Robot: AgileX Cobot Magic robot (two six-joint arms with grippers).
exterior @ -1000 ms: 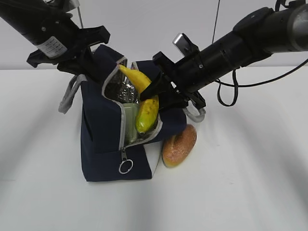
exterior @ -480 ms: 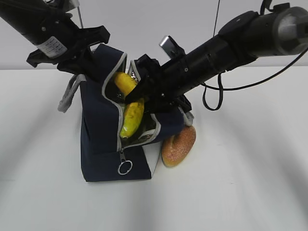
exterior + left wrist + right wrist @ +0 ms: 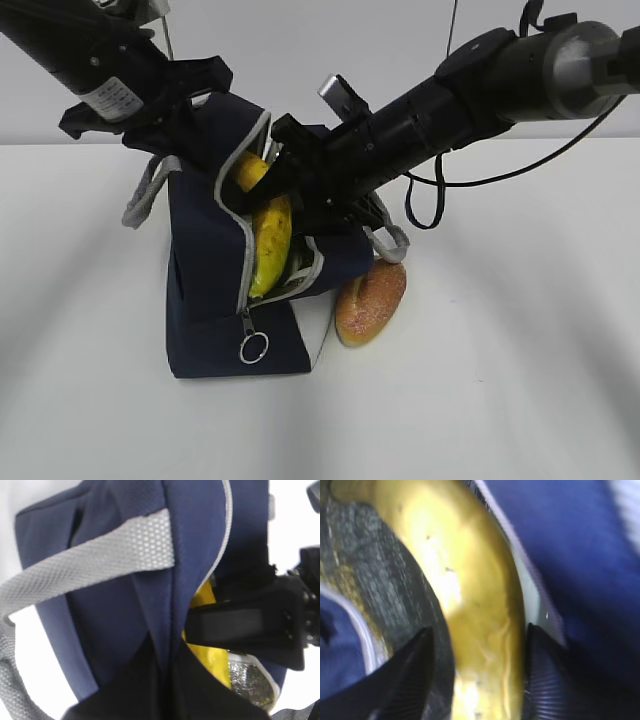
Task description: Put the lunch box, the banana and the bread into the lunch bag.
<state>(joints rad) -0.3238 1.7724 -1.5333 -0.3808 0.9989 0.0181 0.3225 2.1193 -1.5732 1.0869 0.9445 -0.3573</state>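
Lab-like test setup: bare white table (image 3: pixel 520 380), plain pale wall (image 3: pixel 330 50), two robot arms.

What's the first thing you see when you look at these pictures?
A bright yellow banana sticking out of the open navy lunch bag in the middle of the white table. The right gripper has it between its jaws, while the left gripper holds up the bag's left side. A golden bread roll waits beside the bag.
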